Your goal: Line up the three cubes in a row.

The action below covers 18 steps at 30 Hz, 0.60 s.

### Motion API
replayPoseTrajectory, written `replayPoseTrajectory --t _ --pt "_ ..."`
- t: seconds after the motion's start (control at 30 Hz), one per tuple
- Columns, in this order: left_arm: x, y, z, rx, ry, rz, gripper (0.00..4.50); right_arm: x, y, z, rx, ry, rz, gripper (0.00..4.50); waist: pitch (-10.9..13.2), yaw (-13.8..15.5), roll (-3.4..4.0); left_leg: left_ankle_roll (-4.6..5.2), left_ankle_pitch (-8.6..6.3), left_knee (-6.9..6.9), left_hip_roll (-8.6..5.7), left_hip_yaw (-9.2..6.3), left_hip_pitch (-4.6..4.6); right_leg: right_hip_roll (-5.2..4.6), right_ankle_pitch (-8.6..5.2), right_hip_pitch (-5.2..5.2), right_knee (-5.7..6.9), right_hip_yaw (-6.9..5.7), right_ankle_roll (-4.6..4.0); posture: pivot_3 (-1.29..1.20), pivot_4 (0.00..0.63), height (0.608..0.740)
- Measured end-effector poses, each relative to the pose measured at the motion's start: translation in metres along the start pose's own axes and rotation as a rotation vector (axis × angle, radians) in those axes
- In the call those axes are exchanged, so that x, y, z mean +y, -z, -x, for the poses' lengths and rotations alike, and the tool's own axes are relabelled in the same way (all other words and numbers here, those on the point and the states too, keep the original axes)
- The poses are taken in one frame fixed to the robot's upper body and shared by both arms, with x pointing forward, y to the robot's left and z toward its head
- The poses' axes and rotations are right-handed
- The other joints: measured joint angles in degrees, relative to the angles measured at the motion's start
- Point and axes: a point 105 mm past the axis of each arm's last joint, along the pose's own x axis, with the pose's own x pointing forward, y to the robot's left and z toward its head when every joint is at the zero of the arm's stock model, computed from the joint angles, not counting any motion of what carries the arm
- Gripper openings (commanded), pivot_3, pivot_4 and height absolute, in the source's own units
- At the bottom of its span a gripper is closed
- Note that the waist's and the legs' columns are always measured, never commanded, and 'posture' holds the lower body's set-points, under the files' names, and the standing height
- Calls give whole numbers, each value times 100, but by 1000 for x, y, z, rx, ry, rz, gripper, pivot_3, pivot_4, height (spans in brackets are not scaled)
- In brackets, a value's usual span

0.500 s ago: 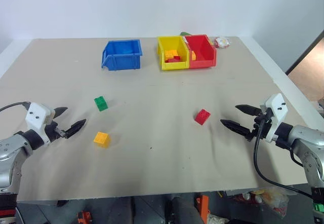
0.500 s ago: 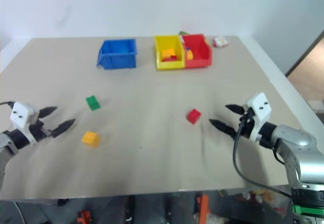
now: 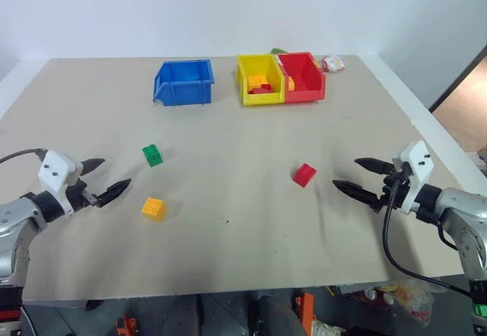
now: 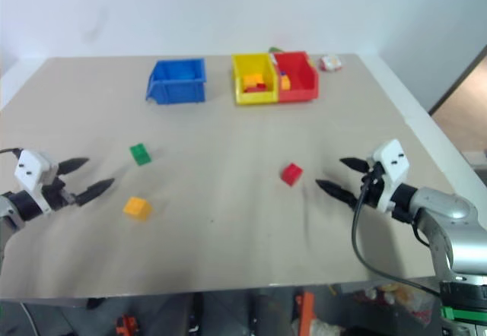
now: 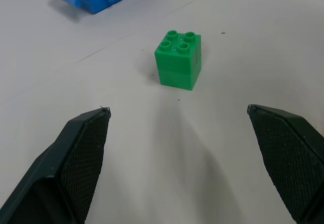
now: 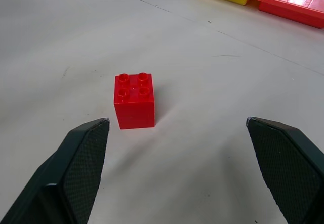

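Observation:
Three studded cubes lie apart on the tan table. The green cube [image 3: 152, 155] [image 5: 178, 59] sits at the left, the yellow-orange cube [image 3: 153, 208] nearer the front edge below it, and the red cube [image 3: 304, 175] [image 6: 133, 100] right of centre. My left gripper [image 3: 106, 179] hovers open just left of the green and yellow-orange cubes, holding nothing. On the right, my other gripper [image 3: 364, 179] is open too, a short way right of the red cube, its fingers pointing toward it.
At the back stand a blue bin [image 3: 183, 82], a yellow bin [image 3: 259, 79] holding small bricks and a red bin [image 3: 303, 76]. A small white object [image 3: 333, 64] lies beside the red bin. The table's right edge [image 3: 426, 127] is close behind my right arm.

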Motion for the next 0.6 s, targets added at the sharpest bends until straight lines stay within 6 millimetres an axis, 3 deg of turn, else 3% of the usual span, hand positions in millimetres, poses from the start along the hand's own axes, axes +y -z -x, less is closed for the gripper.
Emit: replayPoseTrajectory --t 0.13,0.23,0.27,0.37,0.47,0.6 --pt "2 -3 -1 -18 3 -10 4491 -1 -1 0 -6 14 8 4500 0 0 0 0 0 1 1 1 1 1 0 0 2 0 0 0 150 737" --pt "-6 -33 -11 -123 71 -3 4491 -6 -19 -7 -65 41 18 4500 2 0 -3 1 1 7 2 2 -1 1 11 -1 4 1 1 0 150 737" --pt "-21 -58 -18 -195 155 -29 4491 -6 -34 -11 -110 40 35 4500 2 -1 -3 2 2 10 1 2 -2 3 16 0 3 2 4 0 150 737" --pt "-56 -84 -23 -243 344 -66 4491 6 -57 -21 -176 2 57 4500 -2 -12 -6 8 -2 6 -2 6 18 9 12 11 2 21 10 0 150 737" --pt "-106 -82 -30 -212 584 -41 4491 33 -51 -47 -165 -92 20 4500 -2 -29 -8 8 -4 6 -2 6 12 26 8 5 3 40 17 0 150 737" --pt "-133 -77 -32 -185 726 -5 4491 47 -34 -65 -113 -138 0 4500 -2 -16 -7 8 -4 7 -2 8 10 36 5 6 7 35 19 0 150 737"
